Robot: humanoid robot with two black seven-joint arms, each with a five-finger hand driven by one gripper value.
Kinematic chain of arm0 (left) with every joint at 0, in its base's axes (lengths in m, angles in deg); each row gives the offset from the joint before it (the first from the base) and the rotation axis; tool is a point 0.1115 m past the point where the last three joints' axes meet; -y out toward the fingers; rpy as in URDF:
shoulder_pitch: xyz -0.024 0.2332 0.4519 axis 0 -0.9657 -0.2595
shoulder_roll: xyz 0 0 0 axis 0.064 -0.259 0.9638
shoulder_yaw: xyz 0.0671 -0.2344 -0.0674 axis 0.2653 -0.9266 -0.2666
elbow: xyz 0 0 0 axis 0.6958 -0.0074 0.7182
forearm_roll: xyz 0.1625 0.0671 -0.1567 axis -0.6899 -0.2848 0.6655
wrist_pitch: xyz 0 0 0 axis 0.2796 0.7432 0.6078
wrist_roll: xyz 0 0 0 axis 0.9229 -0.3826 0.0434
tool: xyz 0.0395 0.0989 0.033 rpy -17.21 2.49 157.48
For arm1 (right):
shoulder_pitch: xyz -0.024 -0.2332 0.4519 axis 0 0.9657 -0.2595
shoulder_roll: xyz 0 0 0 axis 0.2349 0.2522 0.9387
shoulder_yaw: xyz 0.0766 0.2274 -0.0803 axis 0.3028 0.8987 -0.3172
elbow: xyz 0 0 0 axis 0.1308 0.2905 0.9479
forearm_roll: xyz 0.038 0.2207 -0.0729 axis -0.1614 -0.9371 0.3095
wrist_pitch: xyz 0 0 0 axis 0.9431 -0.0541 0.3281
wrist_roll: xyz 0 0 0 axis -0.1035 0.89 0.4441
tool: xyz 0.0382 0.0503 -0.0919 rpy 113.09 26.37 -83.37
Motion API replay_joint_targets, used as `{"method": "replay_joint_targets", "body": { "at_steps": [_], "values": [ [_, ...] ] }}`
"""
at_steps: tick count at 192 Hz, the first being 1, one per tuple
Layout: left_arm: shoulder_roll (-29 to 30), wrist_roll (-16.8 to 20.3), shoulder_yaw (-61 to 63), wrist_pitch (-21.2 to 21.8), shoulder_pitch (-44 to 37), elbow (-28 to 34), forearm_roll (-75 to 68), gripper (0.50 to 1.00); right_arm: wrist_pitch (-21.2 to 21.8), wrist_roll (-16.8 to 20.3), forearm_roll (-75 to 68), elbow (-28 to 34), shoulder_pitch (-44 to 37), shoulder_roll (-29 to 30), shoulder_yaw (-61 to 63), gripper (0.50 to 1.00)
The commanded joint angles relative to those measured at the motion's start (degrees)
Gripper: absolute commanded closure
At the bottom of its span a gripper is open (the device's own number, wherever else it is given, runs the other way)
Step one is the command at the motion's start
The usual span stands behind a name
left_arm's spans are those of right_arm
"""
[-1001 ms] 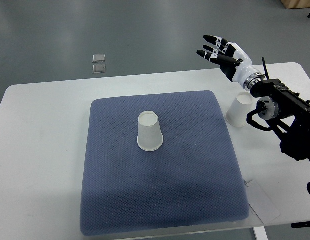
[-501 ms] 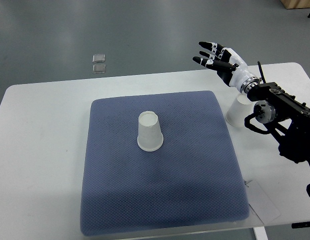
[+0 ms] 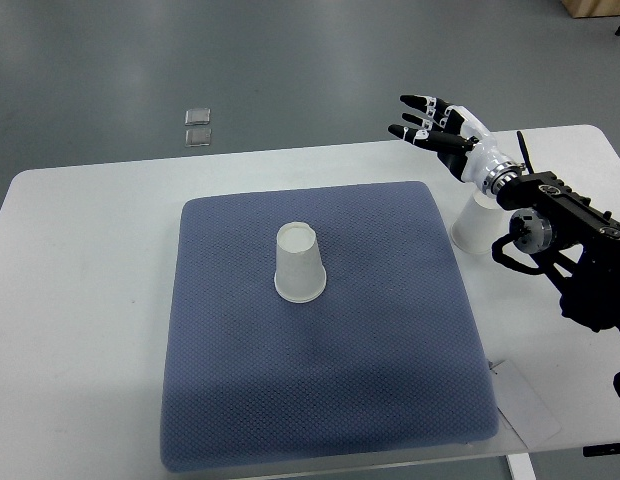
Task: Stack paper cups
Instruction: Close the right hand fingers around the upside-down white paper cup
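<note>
Side cup (image 3: 477,225) just below spread right hand (image 3: 440,127); untouched

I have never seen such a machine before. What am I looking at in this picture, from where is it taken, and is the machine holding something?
This is one camera view, looking steeply down from the robot's own side onto a white table. The black arm entering from the right belongs to a humanoid robot. It ends in a right hand with fingers, which are spread and hold nothing; the hand hangs over the table's far edge. The left arm is not in view.

On the table lies a blue mat. One paper cup stands upside down on the mat. A second paper cup stands beside the mat's right edge, partly hidden by the arm. Two small clear squares lie on the floor beyond the table.
</note>
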Motion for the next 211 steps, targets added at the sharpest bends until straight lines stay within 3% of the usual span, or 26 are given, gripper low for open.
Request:
{"method": "replay_joint_targets", "body": {
  "at_steps": [1, 40, 84, 147, 211],
  "values": [
    [0.00, 0.00, -0.01, 0.00, 0.00, 0.00, 0.00, 0.500, 1.36, -0.42, 3.37, 0.43, -0.15, -1.23, -1.94, 0.591],
    [0.00, 0.00, -0.01, 0.00, 0.00, 0.00, 0.00, 0.500, 2.86, -0.86, 6.27, 3.07, -2.43, -10.90, -10.12, 0.591],
    [0.00, 0.00, -0.01, 0.00, 0.00, 0.00, 0.00, 0.500, 2.24, -5.87, 15.14, 4.57, -6.30, -21.18, -22.51, 0.593],
    [0.00, 0.00, -0.01, 0.00, 0.00, 0.00, 0.00, 0.500, 1.98, -6.49, 32.20, 3.95, -7.09, -22.24, -25.76, 0.593],
    [0.00, 0.00, -0.01, 0.00, 0.00, 0.00, 0.00, 0.500, 1.45, -6.66, 38.35, 0.96, -7.18, -21.45, -28.75, 0.593]
  ]
}}
